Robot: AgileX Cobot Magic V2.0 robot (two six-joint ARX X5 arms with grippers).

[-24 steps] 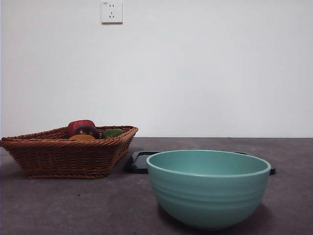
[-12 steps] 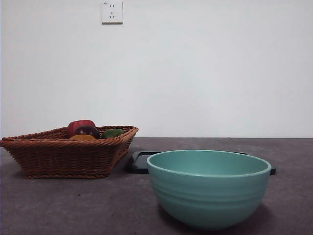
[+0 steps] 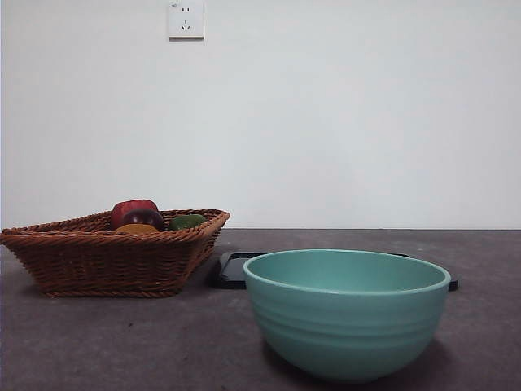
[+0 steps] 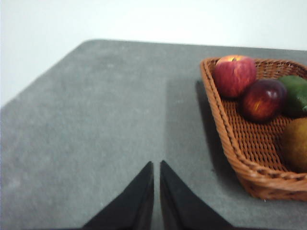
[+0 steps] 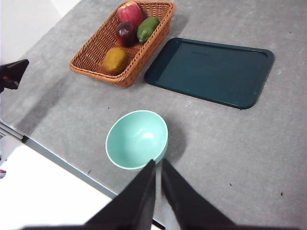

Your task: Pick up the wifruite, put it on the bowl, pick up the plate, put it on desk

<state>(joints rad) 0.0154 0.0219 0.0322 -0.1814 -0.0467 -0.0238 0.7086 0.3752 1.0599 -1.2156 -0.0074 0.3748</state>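
Left end effector (image 4: 157,165), closed, hangs beside the basket (image 4: 225,139) holding the wifruite (image 4: 295,143).

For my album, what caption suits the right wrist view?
Basket of fruit, dark tray and empty mint-green bowl on a grey desk.

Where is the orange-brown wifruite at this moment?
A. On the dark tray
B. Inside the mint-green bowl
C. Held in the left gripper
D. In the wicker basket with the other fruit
D. The wifruite lies in the wicker basket beside the other fruit; the bowl holds nothing.
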